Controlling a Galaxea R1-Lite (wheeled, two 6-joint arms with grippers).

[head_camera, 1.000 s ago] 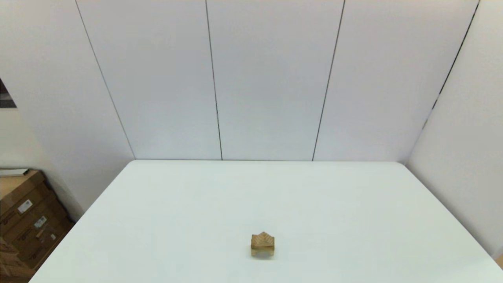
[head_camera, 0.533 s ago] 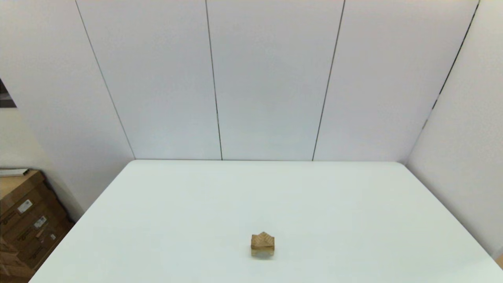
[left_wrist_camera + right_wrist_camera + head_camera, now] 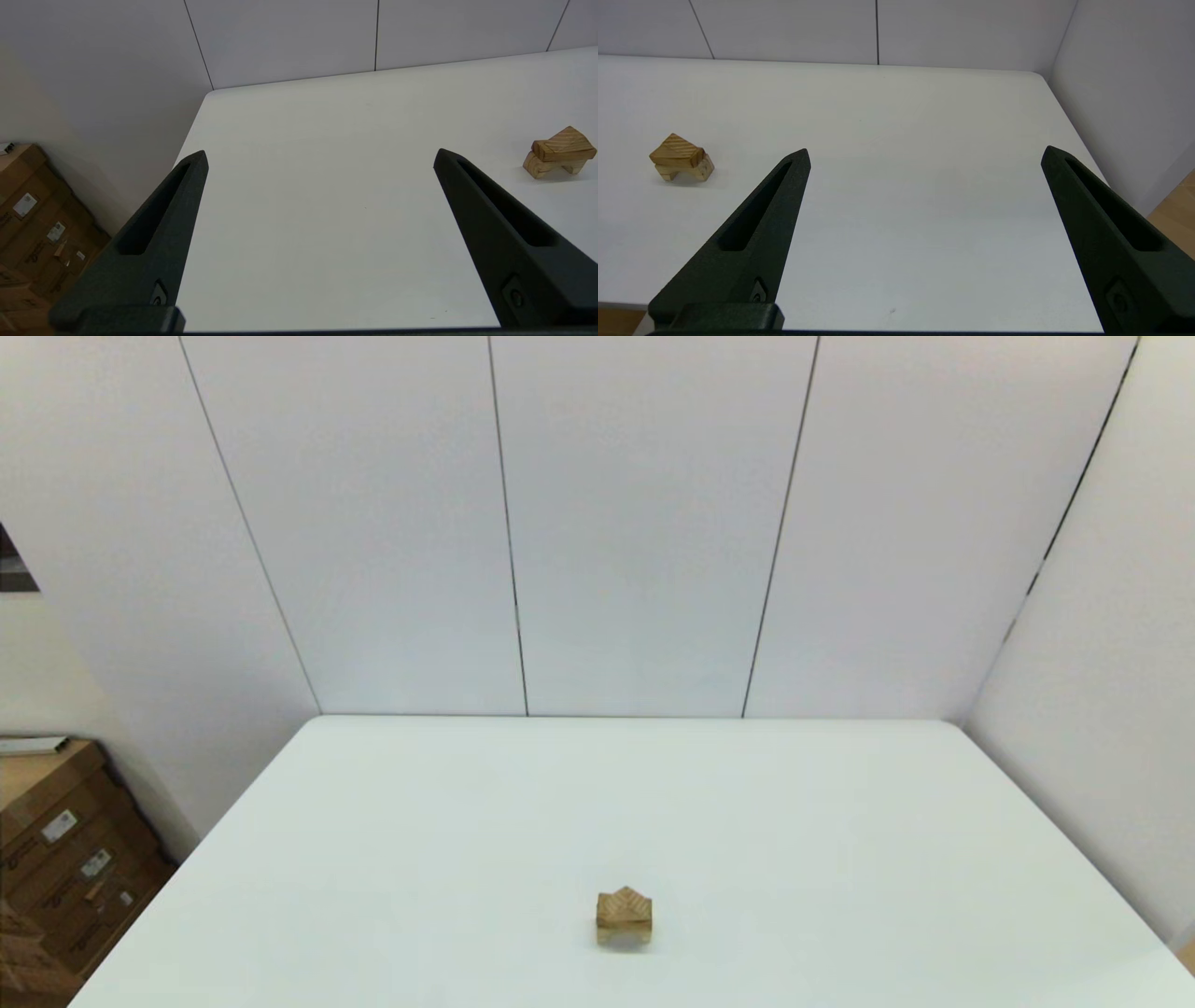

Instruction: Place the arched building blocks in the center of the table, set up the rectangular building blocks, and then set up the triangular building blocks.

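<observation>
Three light-wood blocks stand stacked near the front middle of the white table [image 3: 840, 821]. The arched building block [image 3: 624, 937] is at the bottom, the rectangular building block [image 3: 624, 919] lies across it, and the triangular building block [image 3: 624, 900] sits on top, ridge up. The left wrist view shows the stack [image 3: 559, 152] off to one side, far from my open left gripper [image 3: 321, 153]. The stack [image 3: 681, 163] also appears in the right wrist view, apart from my open right gripper [image 3: 927, 150]. Both grippers hold nothing and hang over the table's near edge, outside the head view.
Cardboard boxes [image 3: 56, 859] stand on the floor past the table's left edge, also seen in the left wrist view [image 3: 32, 219]. White wall panels [image 3: 644, 523] close off the far edge and the right side of the table.
</observation>
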